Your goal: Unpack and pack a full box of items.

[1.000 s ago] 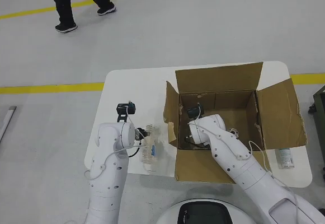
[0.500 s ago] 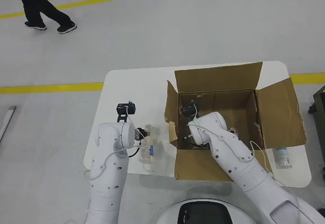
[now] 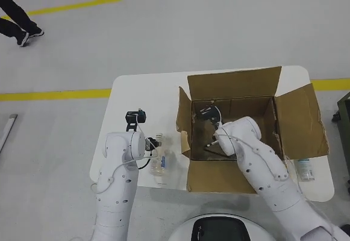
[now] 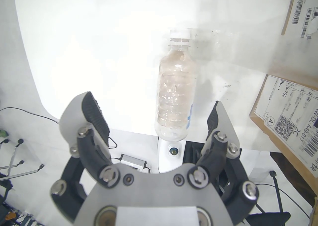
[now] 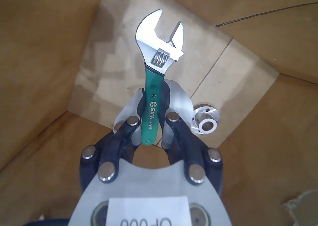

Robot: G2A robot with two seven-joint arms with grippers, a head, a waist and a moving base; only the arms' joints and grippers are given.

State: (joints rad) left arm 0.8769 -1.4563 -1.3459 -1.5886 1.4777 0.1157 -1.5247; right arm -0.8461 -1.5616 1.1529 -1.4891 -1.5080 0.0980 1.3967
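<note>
Your right gripper [image 5: 154, 112] pinches the green handle of a silver adjustable wrench [image 5: 159, 45] inside the open brown cardboard box [image 5: 49, 38]. Your left gripper [image 4: 155, 107] is spread wide, with a clear plastic bottle [image 4: 176, 88] lying just beyond it on the white bench [image 4: 99, 25].

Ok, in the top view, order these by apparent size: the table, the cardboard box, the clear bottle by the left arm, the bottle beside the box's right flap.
1. white table
2. cardboard box
3. clear bottle
4. second bottle
</note>
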